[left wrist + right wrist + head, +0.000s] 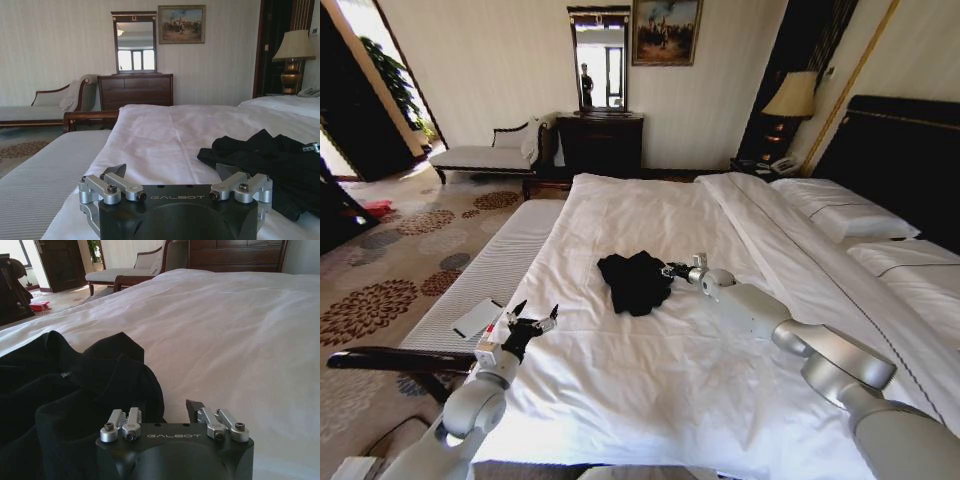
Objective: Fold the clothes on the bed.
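The clothes are one black T-shirt (635,281), crumpled in a heap on the middle of the white bed (650,390). My right gripper (670,270) rests low on the sheet at the shirt's right edge. In the right wrist view the right gripper (174,405) is open by a narrow gap. One finger (192,405) stands clear on the sheet. The other is hidden against the shirt (75,405). My left gripper (537,312) hovers open near the bed's left edge, well short of the shirt. The left gripper (171,171) holds nothing, and the shirt (270,160) lies ahead of it.
A white-striped bench (495,265) runs along the bed's left side with a flat pale object (477,318) on it. A dark wooden rail (390,360) crosses near my left arm. Pillows (845,215) and a folded duvet lie to the right. A dresser (600,140) and chaise (485,155) stand far off.
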Controlling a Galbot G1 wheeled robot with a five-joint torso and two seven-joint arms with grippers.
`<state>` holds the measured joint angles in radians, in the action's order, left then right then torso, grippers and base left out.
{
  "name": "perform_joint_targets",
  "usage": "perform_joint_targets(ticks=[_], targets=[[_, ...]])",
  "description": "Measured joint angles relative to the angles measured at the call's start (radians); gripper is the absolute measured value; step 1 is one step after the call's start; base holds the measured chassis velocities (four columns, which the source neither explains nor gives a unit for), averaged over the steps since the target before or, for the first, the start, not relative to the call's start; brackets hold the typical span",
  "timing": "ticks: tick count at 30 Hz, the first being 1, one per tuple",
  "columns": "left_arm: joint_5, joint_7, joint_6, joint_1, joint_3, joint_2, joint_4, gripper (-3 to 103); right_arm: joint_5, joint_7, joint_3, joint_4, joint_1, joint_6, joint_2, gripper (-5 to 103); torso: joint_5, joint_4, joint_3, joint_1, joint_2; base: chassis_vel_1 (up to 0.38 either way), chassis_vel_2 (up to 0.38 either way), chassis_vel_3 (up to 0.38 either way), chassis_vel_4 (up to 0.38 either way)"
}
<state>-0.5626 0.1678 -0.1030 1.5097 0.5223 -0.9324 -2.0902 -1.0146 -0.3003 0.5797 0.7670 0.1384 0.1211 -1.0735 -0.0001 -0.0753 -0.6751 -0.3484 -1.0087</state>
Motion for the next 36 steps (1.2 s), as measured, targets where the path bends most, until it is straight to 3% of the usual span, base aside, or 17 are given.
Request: perform_joint_targets(ticks=[11,20,23,26,28,30,33,36], targets=[[0.000,-0.001,0.002,0.001,-0.010,-0.012,0.002,100,-0.002,0.006,0.000,0.026,0.000,0.000,0.013,3,0.0001,0.0001,0.000,0.000,0.000,0.000,0.000,0.000,0.000],[-0.036,0.012,-0.026,-0.025,-0.006,0.027,0.005,100,-0.002,0.011,-0.003,0.054,0.007,-0.002,0.029,0,0.0000,0.0001,0.000,0.000,0.000,0.000,0.000,0.000,0.000],[-0.116,0.025,-0.063,-0.092,-0.013,0.093,0.022,100,-0.002,0.014,-0.006,0.065,0.007,-0.002,0.033,0,0.0001,0.0000,0.000,0.000,0.000,0.000,0.000,0.000,0.000],[-0.140,0.029,-0.075,-0.163,-0.033,0.144,0.052,100,-0.002,0.014,-0.006,0.067,0.006,-0.002,0.034,0,-0.0001,0.0000,0.000,0.000,0.000,0.000,0.000,0.000,0.000],[-0.166,0.027,-0.078,-0.252,-0.082,0.202,0.090,100,-0.002,0.015,-0.006,0.069,0.005,-0.002,0.034,0,-0.0001,0.0001,0.000,0.000,0.000,0.000,0.000,0.000,0.000],[-0.175,0.023,-0.078,-0.279,-0.097,0.216,0.101,100,-0.002,0.015,-0.006,0.070,0.005,-0.002,0.034,0,0.0001,-0.0001,0.000,0.000,0.000,0.000,0.000,0.000,0.000],[-0.337,0.005,-0.093,-0.475,-0.229,0.261,0.192,100,-0.002,0.016,-0.009,0.077,0.006,-0.002,0.038,0,0.0001,0.0000,0.000,0.000,0.000,0.000,0.000,0.000,0.000],[-0.412,-0.009,-0.102,-0.568,-0.318,0.264,0.245,100,-0.002,0.017,-0.010,0.078,0.006,-0.002,0.042,0,-0.0002,0.0000,0.000,0.000,0.000,0.000,0.000,0.000,0.000]])
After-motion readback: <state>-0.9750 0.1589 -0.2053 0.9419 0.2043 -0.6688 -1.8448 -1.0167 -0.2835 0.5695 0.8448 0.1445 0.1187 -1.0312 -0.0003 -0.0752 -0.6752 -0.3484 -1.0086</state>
